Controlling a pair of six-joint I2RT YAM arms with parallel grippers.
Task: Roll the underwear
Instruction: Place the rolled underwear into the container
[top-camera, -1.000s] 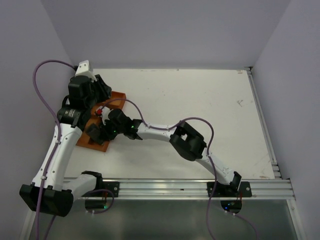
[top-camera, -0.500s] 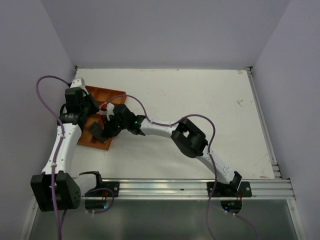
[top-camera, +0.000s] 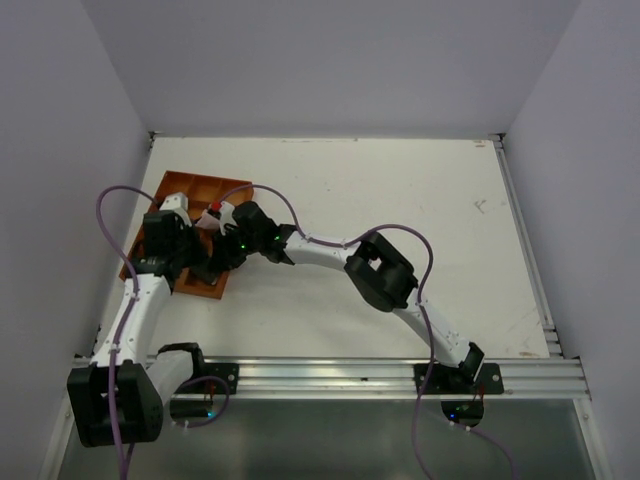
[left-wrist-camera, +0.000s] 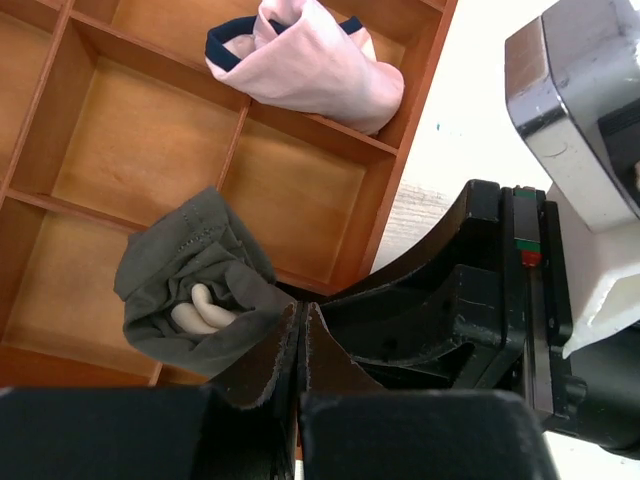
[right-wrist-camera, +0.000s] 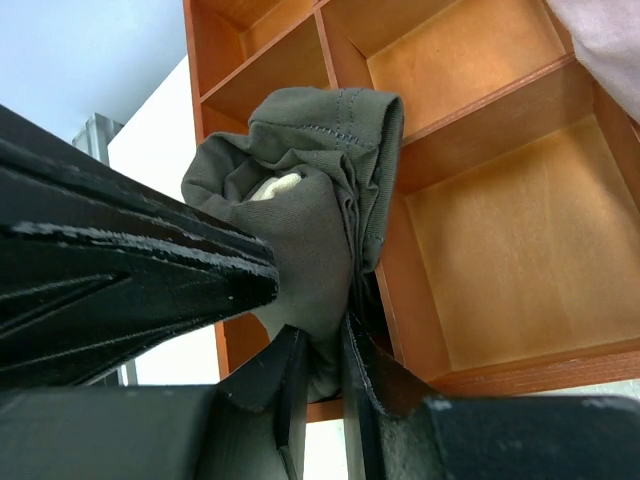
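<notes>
Left pincer (left-wrist-camera: 302, 345): now closed tight on nothing, arm lowered close to the underwear | right pincer (right-wrist-camera: 322, 352): pinching rolled underwear (left-wrist-camera: 190, 290) above tray (left-wrist-camera: 300, 200), wrist view's lower left | roll looks done, stowing remains

My left arm (top-camera: 135, 310) runs up the left side from its base at the near edge, with the wrist bent over to the right. The left gripper (left-wrist-camera: 302, 335) has its jaws pressed flat together. My right arm (top-camera: 320, 250) stretches far across to the left, elbow raised midway. The right gripper (right-wrist-camera: 320, 345) sits close against the left one, jaws nipped narrow on a fold of the underwear (right-wrist-camera: 310, 190).
</notes>
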